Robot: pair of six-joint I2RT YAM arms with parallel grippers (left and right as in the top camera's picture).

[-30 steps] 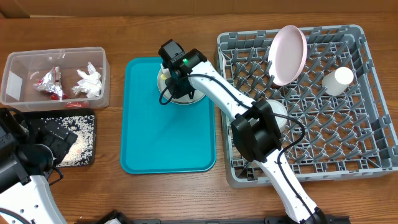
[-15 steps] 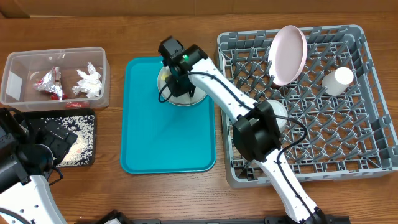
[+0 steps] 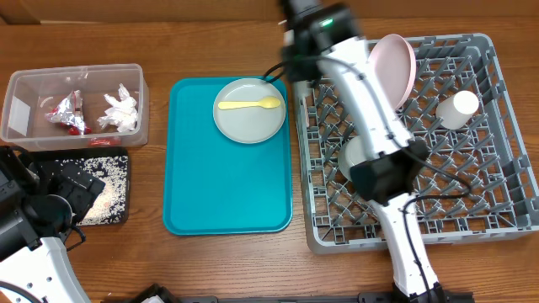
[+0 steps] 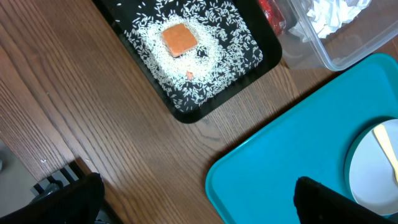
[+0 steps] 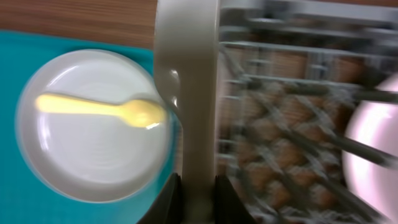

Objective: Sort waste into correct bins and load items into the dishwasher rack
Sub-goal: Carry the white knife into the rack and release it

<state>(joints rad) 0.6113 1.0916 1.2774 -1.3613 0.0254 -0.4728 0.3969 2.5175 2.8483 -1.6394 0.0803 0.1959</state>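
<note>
Evidently rack-loading step was judged underway: white utensil (image 5: 186,93) was pinched by right gripper (image 5: 198,199), dishwasher rack (image 3: 472,185) rightward, grey plate (image 5: 81,155) with yellow spoon (image 5: 99,109) leftward. Left gripper (image 4: 196,190) was spread, empty. Next: utensil needed lowering between pegs.

- Right arm (image 3: 362,93): glossy white link shells, rounded in section, joined by black joint housings.
- Elbow housing (image 3: 383,172): black and blocky, with thin black cable loops running beside it.
- Wrist housing (image 3: 312,17): black, with 1 green indicator light lit.
- Left arm (image 3: 46,265): white lower link with black cylindrical joint housings above it.
- Left gripper (image 4: 199,202): 2 matte black fingers (image 4: 68,199), broad, with rounded edges.
- Right gripper (image 5: 198,199): 2 dark fingers (image 5: 166,199), blurred, so finer detail cannot be resolved.
</note>
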